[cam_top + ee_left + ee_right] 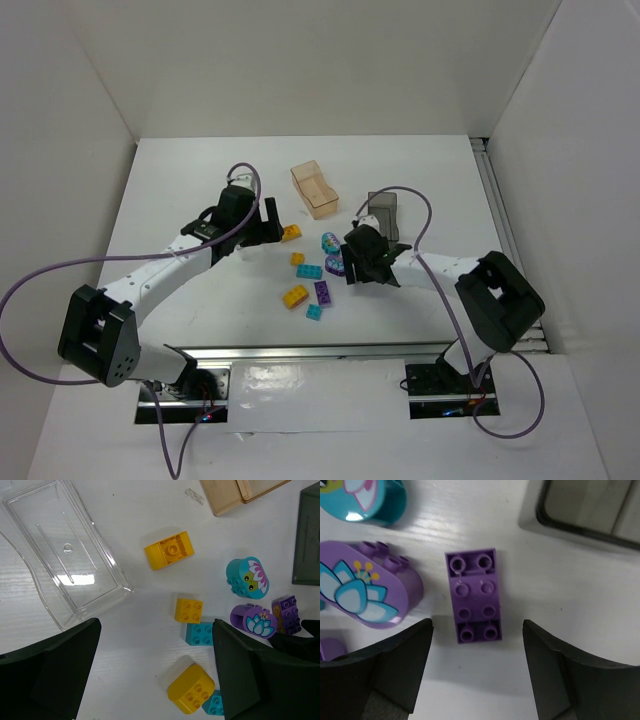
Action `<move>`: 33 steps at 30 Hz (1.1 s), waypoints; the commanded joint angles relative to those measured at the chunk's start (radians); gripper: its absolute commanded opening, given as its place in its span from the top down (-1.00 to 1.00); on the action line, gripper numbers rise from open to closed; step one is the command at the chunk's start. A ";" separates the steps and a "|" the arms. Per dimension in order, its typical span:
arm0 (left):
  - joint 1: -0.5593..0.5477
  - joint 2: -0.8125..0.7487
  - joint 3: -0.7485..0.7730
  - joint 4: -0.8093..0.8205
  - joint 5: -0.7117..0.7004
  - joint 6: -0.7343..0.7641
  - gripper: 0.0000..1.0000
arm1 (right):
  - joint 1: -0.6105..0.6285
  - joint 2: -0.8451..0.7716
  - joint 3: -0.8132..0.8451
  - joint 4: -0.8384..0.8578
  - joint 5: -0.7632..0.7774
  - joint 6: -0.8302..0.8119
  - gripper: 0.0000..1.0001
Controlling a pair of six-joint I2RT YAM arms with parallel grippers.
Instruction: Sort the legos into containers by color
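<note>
Right wrist view: my right pincer (477, 630) is spread wide over a purple brick (475, 596). The brick lies studs up on the table (200, 180). Its near end sits between my fingertips, with a gap of bare table on each flank and no contact seen.

- Purple oval (365, 592): just left of the brick, apart from it.
- Teal oval (365, 497): beyond the purple oval, cut off by the frame edge.
- Grey bin (585, 510): ahead and to the right, near the brick's far end but not touching it.

Left wrist view: my left pincer (156, 645) is spread too and pinches nothing.

- Between its fingers on the table: small yellow brick (189, 610), with a teal brick (200, 634) touching its near side. A rounded yellow brick (191, 688) lies closer to me.
- Clear bin (65, 550): ahead and left, lying at an angle.
- Sloped yellow brick (169, 550): just beside the clear bin's right corner, apart from it.
- Peach bin (240, 492): at the top edge, well beyond the sloped brick.

Overhead, every brick I can make out lies on the table between my two arms. The peach and grey bins stand at the far side of the cluster.
</note>
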 commanded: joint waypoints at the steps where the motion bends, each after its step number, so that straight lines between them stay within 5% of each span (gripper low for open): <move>1: -0.003 -0.021 0.004 0.001 -0.019 -0.020 -1.00 | 0.008 0.055 0.080 0.078 0.015 -0.039 -0.50; 8: -0.003 -0.011 0.004 -0.008 -0.037 -0.020 -1.00 | -0.012 0.103 0.103 0.107 -0.018 -0.048 -0.22; 14: -0.003 -0.011 0.004 -0.017 -0.037 -0.029 -1.00 | -0.023 0.001 0.103 0.057 -0.037 -0.048 0.26; 23: -0.012 -0.050 -0.007 -0.027 -0.048 -0.015 -1.00 | -0.080 -0.234 0.182 -0.047 0.072 -0.017 0.26; 33: -0.022 -0.068 0.003 -0.027 -0.039 0.005 -1.00 | -0.270 0.023 0.389 -0.060 0.032 -0.036 0.23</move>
